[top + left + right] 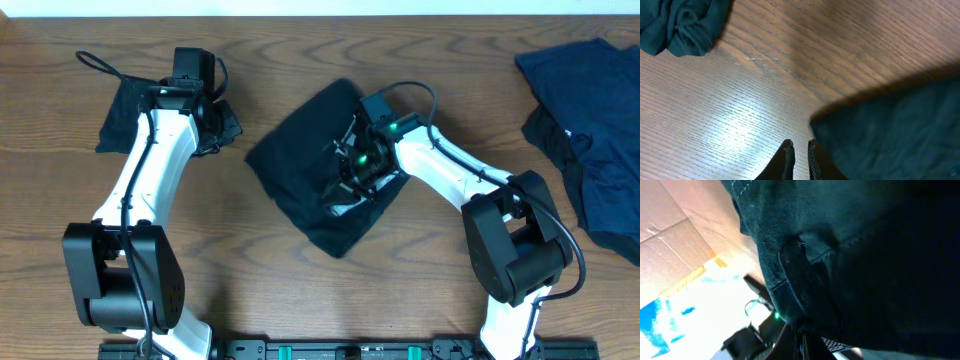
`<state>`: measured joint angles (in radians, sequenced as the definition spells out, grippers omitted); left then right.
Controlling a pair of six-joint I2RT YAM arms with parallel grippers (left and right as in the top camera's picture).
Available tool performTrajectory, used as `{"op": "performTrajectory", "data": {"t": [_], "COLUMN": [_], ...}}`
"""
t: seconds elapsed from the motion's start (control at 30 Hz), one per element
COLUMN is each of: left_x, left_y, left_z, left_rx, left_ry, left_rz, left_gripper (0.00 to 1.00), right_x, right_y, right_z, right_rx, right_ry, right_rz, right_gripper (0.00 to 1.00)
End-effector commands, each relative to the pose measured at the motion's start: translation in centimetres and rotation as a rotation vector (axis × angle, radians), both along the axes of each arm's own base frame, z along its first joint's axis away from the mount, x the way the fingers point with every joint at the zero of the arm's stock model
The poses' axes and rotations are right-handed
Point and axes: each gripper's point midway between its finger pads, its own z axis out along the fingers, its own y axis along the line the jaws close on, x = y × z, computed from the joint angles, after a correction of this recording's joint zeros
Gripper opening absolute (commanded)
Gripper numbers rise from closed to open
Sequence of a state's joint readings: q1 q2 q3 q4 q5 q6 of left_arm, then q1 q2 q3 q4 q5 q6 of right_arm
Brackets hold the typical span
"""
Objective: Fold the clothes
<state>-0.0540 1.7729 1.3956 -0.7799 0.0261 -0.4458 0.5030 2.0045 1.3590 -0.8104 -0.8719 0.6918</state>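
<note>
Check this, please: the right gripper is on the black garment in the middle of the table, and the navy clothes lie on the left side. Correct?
Not quite. The overhead view shows the navy clothes on the right side of the table, not the left. The right gripper is indeed on the black garment in the middle.

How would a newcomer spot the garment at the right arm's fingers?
On the wooden table, look at the very centre. The black garment lies there as a diamond showing a pale strip low down; the navy pile sits far right.
</note>
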Motion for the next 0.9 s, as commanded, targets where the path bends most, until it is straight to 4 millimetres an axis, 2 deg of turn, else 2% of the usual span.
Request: {"op": "performTrajectory", "data": {"t": [0.0,0.1,0.3,0.33,0.37,0.4,0.47,0.5,0.53,0.63,0.77,0.87], "left_x": [-0.3,-0.3,-0.3,-0.2,-0.2,-0.2,0.1,0.3,0.5,1.1,0.4,-0.6], "left_y": [0.2,0.2,0.2,0.2,0.2,0.1,-0.8,-1.4,-2.1,-4.7,-8.5,-10.7], "left_z": [-0.2,-0.2,-0.2,-0.2,-0.2,-0.2,0.0,0.2,0.4,1.5,2.2,1.8], "left_rx": [0.004,0.004,0.004,0.004,0.003,-0.005,-0.053,-0.082,-0.112,-0.196,-0.284,-0.286], "left_ry": [0.005,0.004,0.004,0.003,0.001,0.000,-0.011,-0.021,-0.036,-0.089,-0.088,-0.065], "left_rz": [0.013,0.013,0.013,0.013,0.013,0.010,-0.008,-0.028,-0.060,-0.183,-0.277,-0.331], "left_gripper": [0.13,0.13,0.13,0.13,0.13,0.13,0.09,0.08,0.06,0.06,0.06,0.06], "right_x": [-1.0,-0.9,-1.2,-1.2,-1.3,-1.4,-1.8,-1.8,-1.6,0.4,4.3,6.7], "right_y": [0.4,0.1,0.2,0.2,0.3,0.3,1.2,1.6,1.6,0.7,-2.1,-4.5], "right_z": [0.1,-0.9,-1.0,-1.0,-1.0,-0.9,0.7,1.7,2.4,3.6,4.3,4.6], "right_rx": [0.018,-0.048,-0.062,-0.062,-0.061,-0.051,0.089,0.171,0.203,0.210,0.102,0.053], "right_ry": [0.023,0.001,0.003,0.003,0.003,0.002,-0.038,-0.071,-0.093,-0.208,-0.361,-0.394], "right_rz": [0.030,0.023,0.029,0.030,0.033,0.042,0.121,0.160,0.174,0.188,0.155,0.093], "right_gripper": [0.01,0.01,0.03,0.14,0.40,0.52,0.41,0.30,0.25,0.24,0.15,0.06]}}
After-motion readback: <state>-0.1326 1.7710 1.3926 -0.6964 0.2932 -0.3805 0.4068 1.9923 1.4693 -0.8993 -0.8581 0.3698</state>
